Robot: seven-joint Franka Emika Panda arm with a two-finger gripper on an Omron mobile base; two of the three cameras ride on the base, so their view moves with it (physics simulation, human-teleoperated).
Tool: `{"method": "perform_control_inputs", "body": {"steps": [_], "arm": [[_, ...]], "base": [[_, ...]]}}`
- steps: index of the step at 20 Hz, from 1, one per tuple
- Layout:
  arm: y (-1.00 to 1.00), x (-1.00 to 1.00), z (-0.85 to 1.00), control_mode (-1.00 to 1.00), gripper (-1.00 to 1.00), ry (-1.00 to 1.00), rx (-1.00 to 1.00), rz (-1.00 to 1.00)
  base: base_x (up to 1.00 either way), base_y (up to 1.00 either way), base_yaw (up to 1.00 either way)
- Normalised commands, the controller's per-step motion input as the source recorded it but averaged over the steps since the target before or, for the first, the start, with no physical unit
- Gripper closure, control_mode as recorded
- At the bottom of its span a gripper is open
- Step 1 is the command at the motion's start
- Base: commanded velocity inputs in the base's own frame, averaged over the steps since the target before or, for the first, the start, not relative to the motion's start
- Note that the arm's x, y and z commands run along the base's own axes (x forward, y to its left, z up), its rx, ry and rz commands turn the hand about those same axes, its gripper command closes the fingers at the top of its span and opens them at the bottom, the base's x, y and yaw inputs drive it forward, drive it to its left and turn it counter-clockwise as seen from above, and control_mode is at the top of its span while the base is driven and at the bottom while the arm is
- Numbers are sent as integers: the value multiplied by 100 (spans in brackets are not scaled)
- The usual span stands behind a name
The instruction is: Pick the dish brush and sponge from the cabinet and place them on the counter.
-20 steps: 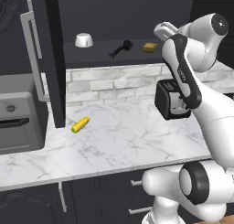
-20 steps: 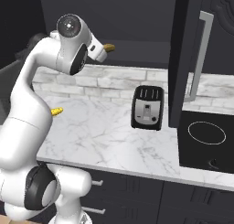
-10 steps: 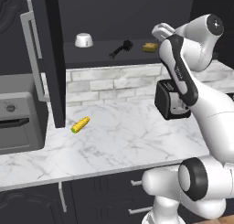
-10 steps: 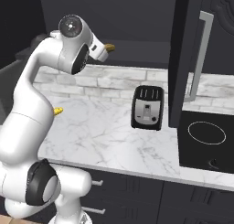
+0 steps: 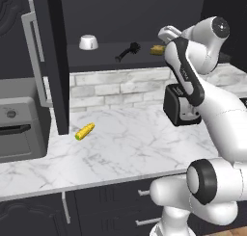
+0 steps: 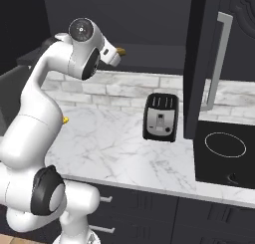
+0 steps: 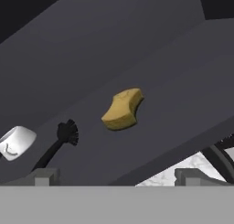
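Note:
The cabinet (image 5: 50, 61) stands open, its shelf (image 7: 173, 95) dark. On the shelf lies the yellow-tan sponge (image 7: 122, 109), also seen as the sponge (image 5: 157, 49) and the sponge (image 6: 120, 52). Left of it rests the black dish brush (image 5: 128, 52), its bristle head toward the sponge; in the hand view the dish brush (image 7: 59, 143) is at lower left. My gripper (image 7: 116, 177) is open and empty. It hovers just in front of the shelf edge, short of the sponge, which sits centred between the jaws. In the left base view my gripper (image 5: 164, 37) is right beside the sponge. The marble counter (image 5: 125, 148) lies below.
A white bowl (image 5: 88, 42) sits on the shelf left of the brush. On the counter are a black toaster (image 5: 181, 107) under my arm and a corn cob (image 5: 85, 131). A grey oven (image 5: 19, 119) stands at left, a black cooktop (image 6: 224, 148) at right behind the open door (image 6: 199, 63).
My hand has crept slightly left toward the sponge. The jaws have stayed open and nothing on the shelf has moved.

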Motion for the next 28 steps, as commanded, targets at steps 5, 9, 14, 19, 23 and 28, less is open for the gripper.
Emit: {"method": "perform_control_inputs", "body": {"steps": [5, 9, 14, 19, 23, 28], "arm": [[-3, 21, -2, -100, -100, 0, -2, 0], [0, 23, -9, -100, -100, 0, -4, 0], [0, 25, -3, -100, -100, 1, -4, 0], [0, 27, -1, -100, -100, 1, -2, 0], [0, 31, 0, -100, -100, 1, 0, 0], [0, 23, -4, -100, -100, 3, -2, 0]], "base": [[0, 0, 0], [0, 0, 0], [0, 0, 0], [0, 0, 0], [0, 0, 0], [0, 0, 0]]}}
